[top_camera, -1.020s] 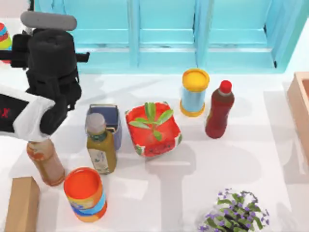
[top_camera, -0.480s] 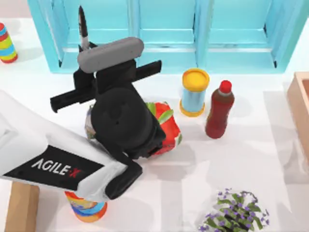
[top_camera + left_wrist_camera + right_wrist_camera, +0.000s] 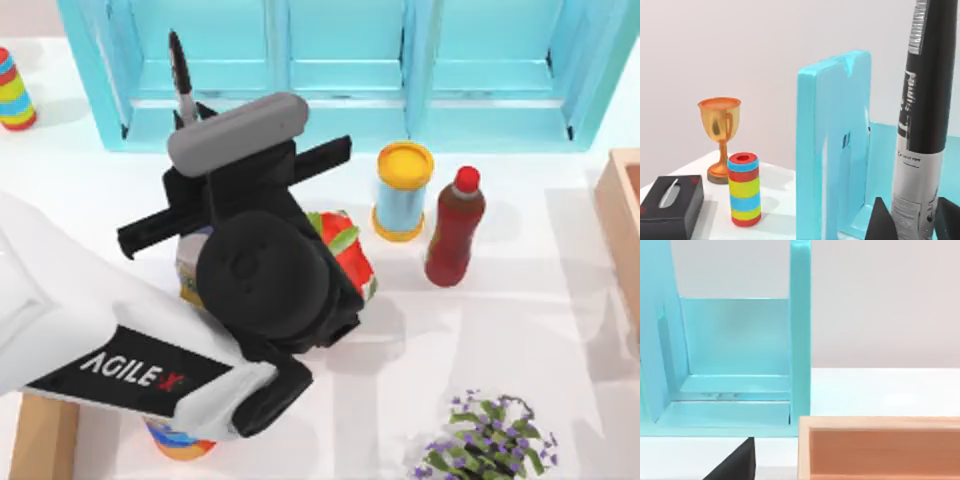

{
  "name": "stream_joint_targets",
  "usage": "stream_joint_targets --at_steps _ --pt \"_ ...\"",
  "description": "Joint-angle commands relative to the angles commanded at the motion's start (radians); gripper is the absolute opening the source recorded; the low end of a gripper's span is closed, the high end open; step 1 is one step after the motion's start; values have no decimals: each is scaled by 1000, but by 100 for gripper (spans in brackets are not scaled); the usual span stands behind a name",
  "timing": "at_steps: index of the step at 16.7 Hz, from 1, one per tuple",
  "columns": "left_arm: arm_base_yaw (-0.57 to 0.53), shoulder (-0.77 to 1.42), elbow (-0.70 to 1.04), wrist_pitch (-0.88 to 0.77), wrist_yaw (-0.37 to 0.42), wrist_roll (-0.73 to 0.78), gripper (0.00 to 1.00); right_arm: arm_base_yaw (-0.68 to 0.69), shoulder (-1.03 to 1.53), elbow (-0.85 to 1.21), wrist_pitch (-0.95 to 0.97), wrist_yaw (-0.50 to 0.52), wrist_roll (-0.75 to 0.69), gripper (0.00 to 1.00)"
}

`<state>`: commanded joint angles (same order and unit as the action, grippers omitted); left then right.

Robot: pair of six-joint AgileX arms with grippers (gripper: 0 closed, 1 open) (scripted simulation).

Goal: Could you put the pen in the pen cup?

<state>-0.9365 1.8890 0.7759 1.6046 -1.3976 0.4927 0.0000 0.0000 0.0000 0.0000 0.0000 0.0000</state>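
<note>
- The left gripper hangs above the left-middle of the table, its jaws pinching the lower, grey-labelled part of the pen.
- In the left wrist view the pen stands upright between the two dark fingertips, its black barrel rising well past them.
- The left arm's dark wrist covers the spot beneath the jaws; I cannot tell where the pen cup sits from these pictures.
- Just beside the wrist, on the side away from the jaws' tips, a red plant pot with green leaves peeks out.
- Farther to the table's right stand a yellow-lidded light blue can and, beside it, a red bottle.
- Beyond the jaws' tips lies the turquoise shelf unit, which the left wrist view shows close behind the pen.
- To one side of the jaws, well apart, the left wrist view shows a striped cylinder, a gold goblet and a black tissue box.
- The right wrist view looks over a wooden box toward the turquoise shelf; I cannot tell whether the right gripper's jaws are spread or pressed together.
</note>
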Motion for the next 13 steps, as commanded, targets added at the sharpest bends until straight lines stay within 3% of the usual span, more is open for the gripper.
stream_joint_targets --at_steps 12,13 --pt "14 -2 -2 -39 12 -39 0 0 0 0 0 0 0 100" --pt "14 -2 -2 -39 12 -39 8 0 0 0 0 0 0 100"
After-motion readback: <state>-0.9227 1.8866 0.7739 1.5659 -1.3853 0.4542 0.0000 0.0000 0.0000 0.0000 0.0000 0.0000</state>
